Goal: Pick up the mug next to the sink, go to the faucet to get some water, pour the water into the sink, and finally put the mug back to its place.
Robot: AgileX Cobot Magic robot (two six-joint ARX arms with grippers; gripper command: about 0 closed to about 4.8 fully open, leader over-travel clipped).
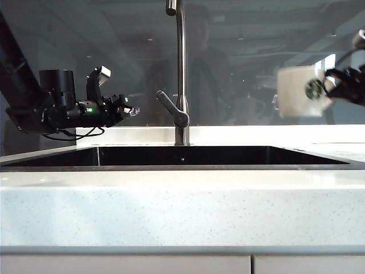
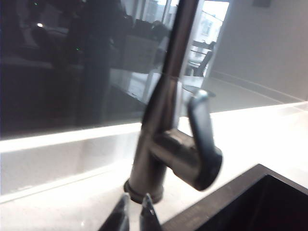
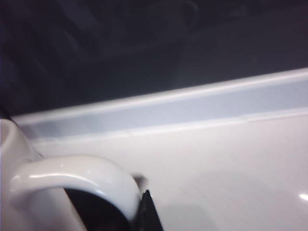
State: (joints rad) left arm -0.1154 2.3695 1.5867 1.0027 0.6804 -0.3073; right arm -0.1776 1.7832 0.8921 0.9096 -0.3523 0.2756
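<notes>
The white mug (image 1: 301, 91) with its green round logo hangs in the air at the right, above the counter beside the sink (image 1: 182, 155). My right gripper (image 1: 335, 85) is shut on its handle (image 3: 72, 175); one dark finger (image 3: 147, 216) presses the handle's outer side and the other is hidden. The steel faucet (image 1: 181, 68) rises behind the sink's middle, its grey lever (image 1: 169, 106) pointing left. My left gripper (image 1: 134, 111) hovers left of the lever. Its fingertips (image 2: 134, 211) stand a narrow gap apart in front of the faucet base (image 2: 144, 187), holding nothing, short of the lever (image 2: 202, 139).
A speckled white countertop (image 1: 182, 205) runs along the front and behind the sink. A dark glass panel (image 1: 256, 57) stands right behind the faucet. The left arm's black body (image 1: 57, 108) hangs over the sink's left end.
</notes>
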